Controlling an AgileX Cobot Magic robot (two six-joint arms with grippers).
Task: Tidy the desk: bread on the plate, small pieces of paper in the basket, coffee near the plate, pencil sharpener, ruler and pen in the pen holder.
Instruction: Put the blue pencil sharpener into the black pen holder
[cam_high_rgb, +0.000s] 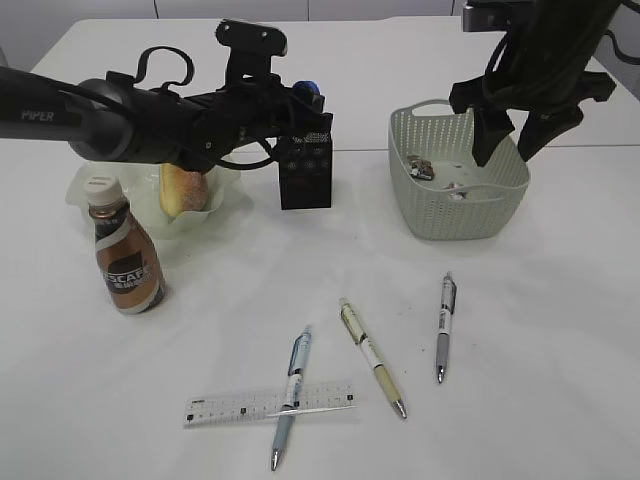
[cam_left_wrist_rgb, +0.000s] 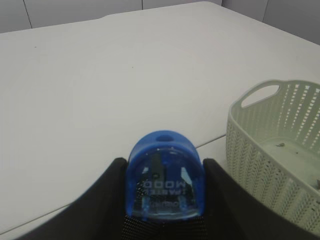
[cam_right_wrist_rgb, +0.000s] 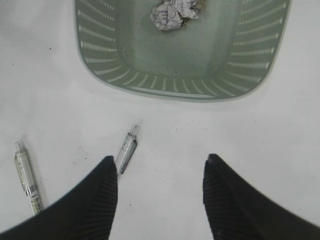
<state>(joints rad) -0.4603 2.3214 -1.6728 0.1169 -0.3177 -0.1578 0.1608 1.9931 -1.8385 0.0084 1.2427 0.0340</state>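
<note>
1. Where the left arm crosses the exterior view, it hides part of the plate (cam_high_rgb: 88, 195) and the bread (cam_high_rgb: 183, 190) on it.
2. Left gripper (cam_left_wrist_rgb: 165, 197) pinches the blue pencil sharpener (cam_left_wrist_rgb: 165, 176) above the black pen holder (cam_high_rgb: 306, 175); the holder's rim is mostly covered.
3. Right gripper (cam_right_wrist_rgb: 159, 192) hangs spread and empty at the basket's (cam_right_wrist_rgb: 180, 92) 6 o'clock side; crumpled paper (cam_right_wrist_rgb: 174, 13) is cut off at the frame top.
4. Coffee bottle (cam_high_rgb: 124, 250) stands at the plate's 6 o'clock.
5. Ruler (cam_high_rgb: 268, 403) lies on the counter (cam_high_rgb: 540, 330) over one pen (cam_high_rgb: 291, 396).

Translucent glossy blue plastic pencil sharpener (cam_left_wrist_rgb: 165, 176) sits just above the black perforated-mesh pen holder (cam_high_rgb: 306, 165). Right of that holder, the pale green woven-pattern plastic basket (cam_high_rgb: 497, 214) looks matt and holds crumpled paper (cam_right_wrist_rgb: 174, 13). The white tabletop (cam_high_rgb: 520, 330) looks smooth and matt.
</note>
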